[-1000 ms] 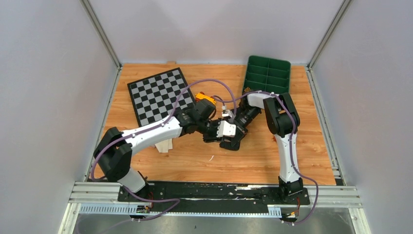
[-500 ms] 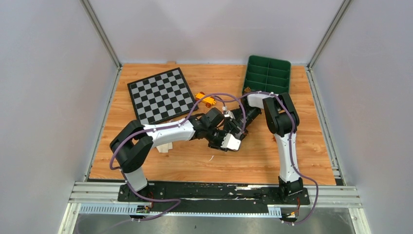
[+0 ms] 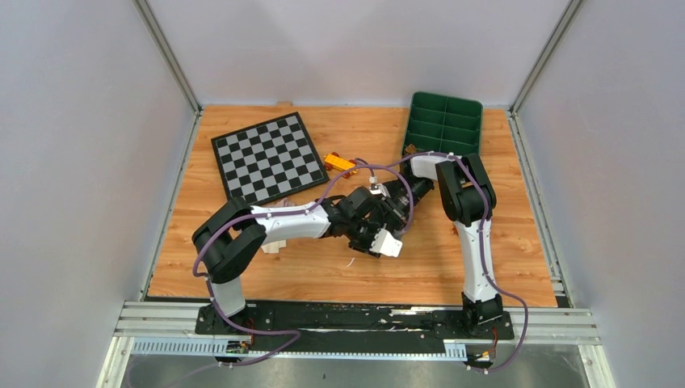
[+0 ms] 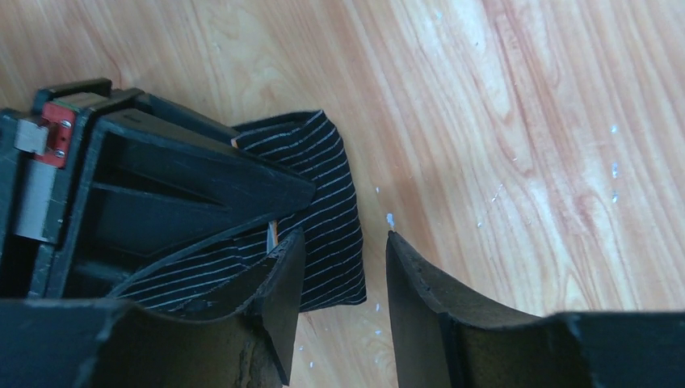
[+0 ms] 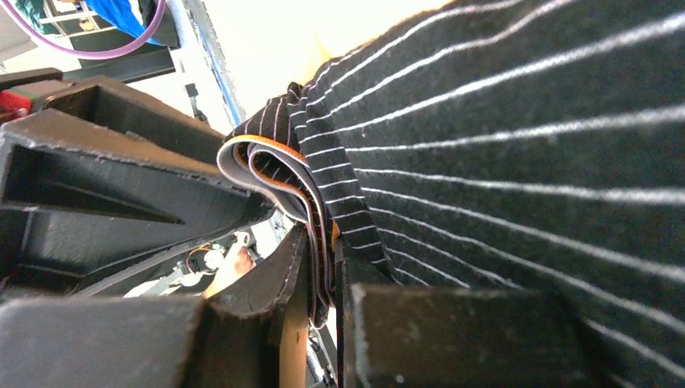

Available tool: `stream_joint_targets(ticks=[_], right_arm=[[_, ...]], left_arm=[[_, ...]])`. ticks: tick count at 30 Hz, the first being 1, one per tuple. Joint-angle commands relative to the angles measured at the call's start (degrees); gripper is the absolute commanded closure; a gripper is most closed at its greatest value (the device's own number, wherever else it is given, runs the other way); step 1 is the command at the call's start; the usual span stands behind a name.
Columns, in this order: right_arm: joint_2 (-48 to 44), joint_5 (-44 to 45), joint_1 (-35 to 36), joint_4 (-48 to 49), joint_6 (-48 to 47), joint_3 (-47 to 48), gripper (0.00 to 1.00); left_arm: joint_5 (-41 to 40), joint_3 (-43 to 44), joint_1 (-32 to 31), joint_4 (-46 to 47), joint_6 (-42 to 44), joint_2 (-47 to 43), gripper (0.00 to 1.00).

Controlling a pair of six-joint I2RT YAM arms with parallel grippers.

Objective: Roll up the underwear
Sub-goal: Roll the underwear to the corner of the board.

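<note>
**A:** Where is the garment at this moment?

**B:** The black cloth underwear with thin white stripes point(image 4: 323, 202) lies on the wooden table point(image 4: 525, 121), in the middle of the top view, under the two wrists. The right gripper point(image 5: 323, 259) is almost closed and pinches several folded layers of it. An orange edge shows inside the fold.

**A:** And the left gripper?

**B:** The left gripper point(image 4: 343, 242) stands about half open and has hold of nothing. One finger is over the lower edge of the cloth, the other over bare wood just beside it.

**A:** How should the rolling be done well?

**B:** I think the pinch must hold the layers together while the left fingers tuck the loose edge over. A slow turn should make the roll tight and not crooked. The fingers of both arms are very near, so they could knock each other.

**A:** What else is around?

**B:** A black-and-grey checkerboard mat point(image 3: 266, 159) lies at the upper left and a dark green plastic tray with compartments point(image 3: 443, 123) at the upper right. Between them is a small orange object point(image 3: 339, 162) that I cannot identify. A pale beige cloth piece point(image 3: 275, 245) shows below the left arm and is probably another garment. None of these seems to block the roll.
</note>
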Motion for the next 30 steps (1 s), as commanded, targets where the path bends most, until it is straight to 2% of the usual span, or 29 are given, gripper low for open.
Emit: stream_joint_targets(ticks=[1,10,16,19,24,26,29,30], right_arm=[[3.3,9.4,0.5,8.1,-2.8,-0.9,1.0],[4.2,8.9,0.5,6.5,-3.8,-0.1,1.0],[3.8,8.4,0.5,6.2,-4.7,-0.5,1.0],[3.5,8.0,0.5,6.3,-4.7,-0.7,0.99],[2.1,7.9,0.5,4.3,-4.8,1.6,0.95],[-0.1,8.2,0.5,3.4,-4.8,2.9,0.89],[-3.9,9.2,0.5,2.0,-6.3,4.7,0.73],[-5.2,9.9,0.6,1.7,-6.3,5.6,0.65]], left_arm=[[-6.7,-2.9,-0.6,6.9,2.7,0.6,0.49],[-5.3,-5.1,-2.0,6.5,7.6,3.0,0.47],[-9.9,-5.0,-2.2,5.7,9.6,5.1,0.55],[-10.9,-4.9,-2.4,4.7,11.9,6.1,0.6],[-9.1,-3.8,-2.3,1.4,12.0,6.0,0.81],[-8.0,-3.6,-2.4,-1.5,11.9,5.6,0.86],[-7.3,-3.8,-2.2,-6.4,9.7,4.5,0.94],[-6.6,-4.0,-1.9,-8.3,9.6,4.1,0.95]])
